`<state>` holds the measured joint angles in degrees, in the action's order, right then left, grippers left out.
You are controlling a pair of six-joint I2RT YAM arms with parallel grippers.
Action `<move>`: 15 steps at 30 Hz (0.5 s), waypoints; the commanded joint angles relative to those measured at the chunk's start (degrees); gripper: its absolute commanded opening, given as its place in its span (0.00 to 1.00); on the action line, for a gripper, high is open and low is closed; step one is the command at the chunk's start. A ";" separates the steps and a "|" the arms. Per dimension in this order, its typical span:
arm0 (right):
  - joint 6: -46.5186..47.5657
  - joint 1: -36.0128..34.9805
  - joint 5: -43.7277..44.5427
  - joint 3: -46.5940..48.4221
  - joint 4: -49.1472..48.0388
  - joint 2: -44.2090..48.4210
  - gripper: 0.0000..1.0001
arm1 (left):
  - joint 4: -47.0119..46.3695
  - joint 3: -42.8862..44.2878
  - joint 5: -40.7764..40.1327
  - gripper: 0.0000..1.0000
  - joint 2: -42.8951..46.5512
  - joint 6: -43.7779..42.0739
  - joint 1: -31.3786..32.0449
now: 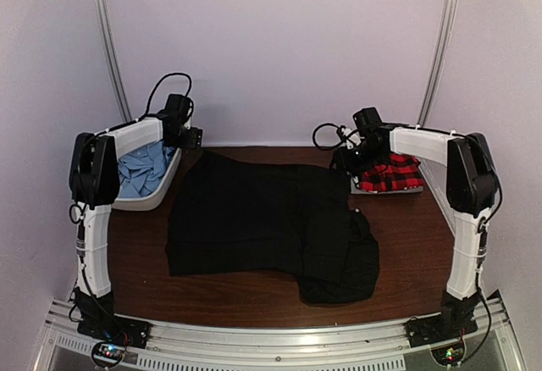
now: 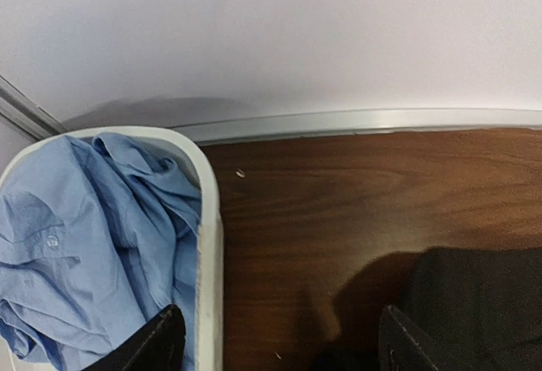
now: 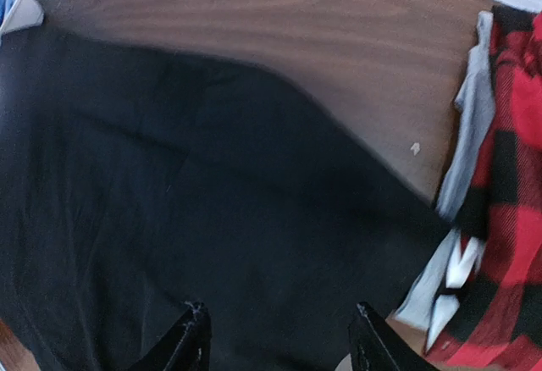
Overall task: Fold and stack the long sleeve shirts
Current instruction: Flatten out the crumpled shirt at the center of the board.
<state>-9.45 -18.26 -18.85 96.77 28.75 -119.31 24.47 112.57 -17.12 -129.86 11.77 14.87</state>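
The wooden table [image 1: 140, 282] carries one job for you right now: the black shirt [image 1: 254, 218], spread flat across the middle, with its near right part bunched into a lump. I judge the fold barely begun, though other shirts are already stacked.

The light blue shirt [image 1: 144, 169] lies crumpled in the white bin [image 1: 159, 200] at the far left. The red-and-black plaid shirt [image 1: 391, 174] sits at the far right, just beside the black cloth.

Your left gripper [image 2: 279, 341] hangs over bare wood by the bin's rim, jaws wide and empty. The black shirt's far left corner is just beside its right finger. Your right gripper [image 3: 279, 341] is also spread and holding nothing, and sits directly over the black fabric near its far right edge.

Next, likely, lower both and pinch the far edge, then draw it toward you evenly.
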 commanded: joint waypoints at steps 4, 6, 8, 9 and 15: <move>-3.58 -8.39 2.88 -19.94 -6.76 14.31 0.57 | -9.90 -23.31 17.00 0.81 21.71 6.81 3.90; -5.10 -9.69 3.74 -24.67 -7.83 17.05 0.57 | -13.06 -30.47 19.95 0.81 26.23 8.22 5.36; -6.72 -10.33 4.42 -28.91 -9.01 19.48 0.57 | -15.75 -37.66 21.62 0.81 30.15 9.58 7.53; -7.67 -10.38 4.58 -30.91 -9.93 20.66 0.57 | -16.81 -40.15 21.86 0.82 31.47 10.04 8.59; -10.85 -10.23 6.90 -39.32 -12.55 22.62 0.58 | -23.92 -54.51 22.00 0.83 35.90 12.54 14.41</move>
<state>-16.95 -28.86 -15.53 60.77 20.05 -98.04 7.88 65.12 2.39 -95.37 21.06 27.24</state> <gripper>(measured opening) 0.580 0.828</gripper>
